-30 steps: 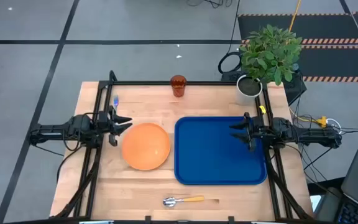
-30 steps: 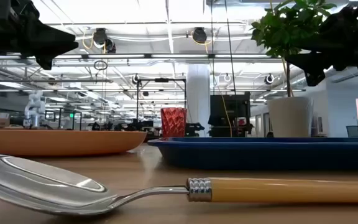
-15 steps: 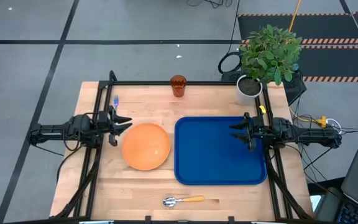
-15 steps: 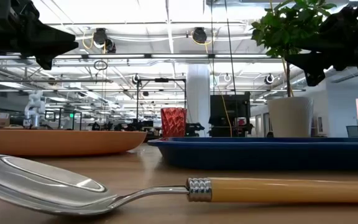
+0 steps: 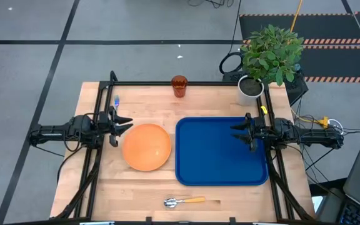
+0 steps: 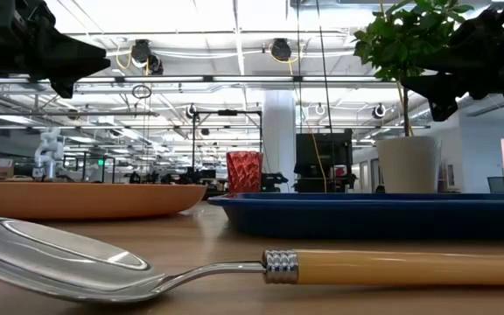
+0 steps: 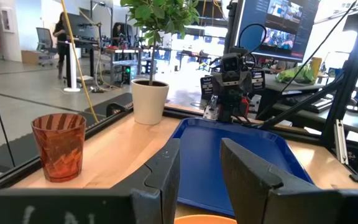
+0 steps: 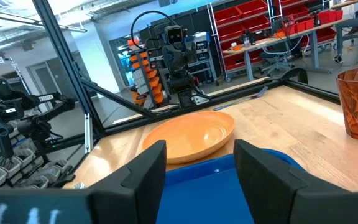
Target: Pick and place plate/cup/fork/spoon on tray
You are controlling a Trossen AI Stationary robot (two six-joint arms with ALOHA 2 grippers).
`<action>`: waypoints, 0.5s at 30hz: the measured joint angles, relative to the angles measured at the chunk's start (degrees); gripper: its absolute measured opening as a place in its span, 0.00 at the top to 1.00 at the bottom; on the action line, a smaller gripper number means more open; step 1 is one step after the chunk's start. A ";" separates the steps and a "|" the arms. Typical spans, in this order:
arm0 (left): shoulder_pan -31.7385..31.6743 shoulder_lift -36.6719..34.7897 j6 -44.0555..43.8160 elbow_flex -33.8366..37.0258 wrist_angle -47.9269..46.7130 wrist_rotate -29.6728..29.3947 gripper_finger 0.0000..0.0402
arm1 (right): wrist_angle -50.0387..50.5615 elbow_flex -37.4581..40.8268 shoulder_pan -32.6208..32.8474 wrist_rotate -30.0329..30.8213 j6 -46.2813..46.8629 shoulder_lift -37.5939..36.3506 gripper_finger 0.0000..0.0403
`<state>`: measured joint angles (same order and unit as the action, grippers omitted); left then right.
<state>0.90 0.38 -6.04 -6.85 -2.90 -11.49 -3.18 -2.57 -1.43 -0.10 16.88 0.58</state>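
The orange plate [image 5: 147,146] lies flat on the table left of the dark-blue tray [image 5: 220,152]. The reddish tumbler cup [image 5: 179,86] stands upright at the far edge. The light-blue fork [image 5: 116,102] lies at the far left by the frame post. The spoon [image 5: 184,201] with its orange-yellow handle lies near the front edge. My left gripper [image 5: 122,125] is open and empty, above the table just left of the plate. My right gripper [image 5: 239,132] is open and empty above the tray's right part.
A white pot with a green plant [image 5: 252,86] stands at the table's far right corner. A black frame [image 5: 167,83] runs along the table's far edge and sides. People show in the room beyond, in the left wrist view [image 7: 61,37].
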 joint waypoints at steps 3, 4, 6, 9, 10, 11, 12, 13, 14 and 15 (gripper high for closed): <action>-0.01 0.00 0.00 0.01 0.00 0.00 0.71 | 0.00 0.00 -0.01 0.01 0.01 -0.01 0.55; 0.00 0.00 0.00 0.00 0.00 0.00 0.71 | 0.00 -0.01 -0.01 0.00 0.00 0.00 0.55; 0.00 -0.02 0.00 0.00 0.00 0.00 0.71 | 0.00 0.00 -0.02 0.00 0.00 -0.02 0.55; 0.00 -0.02 0.00 0.00 0.00 0.00 0.71 | 0.01 0.00 -0.02 0.00 0.00 0.00 0.55; -0.01 0.00 0.00 0.00 0.00 0.00 0.71 | 0.02 0.00 -0.02 0.00 0.00 -0.02 0.55; 0.00 0.00 0.00 0.00 0.00 0.00 0.71 | 0.02 0.00 -0.02 0.00 0.00 -0.02 0.55; 0.00 -0.01 -0.01 0.01 0.00 0.00 0.71 | 0.02 0.00 -0.02 0.00 0.00 -0.02 0.55; 0.00 0.00 0.00 0.00 0.00 0.00 0.71 | 0.01 -0.01 0.00 0.01 -0.03 0.00 0.55; 0.00 0.00 -0.02 0.00 0.00 0.00 0.71 | 0.01 0.00 0.00 0.02 -0.58 -0.01 0.55; -0.01 -0.01 0.00 0.01 0.00 0.00 0.71 | 0.02 0.00 -0.02 0.02 -1.71 -0.02 0.55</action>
<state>0.90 0.37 -6.04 -6.84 -2.90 -11.49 -3.16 -2.57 -1.45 -0.08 15.18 0.56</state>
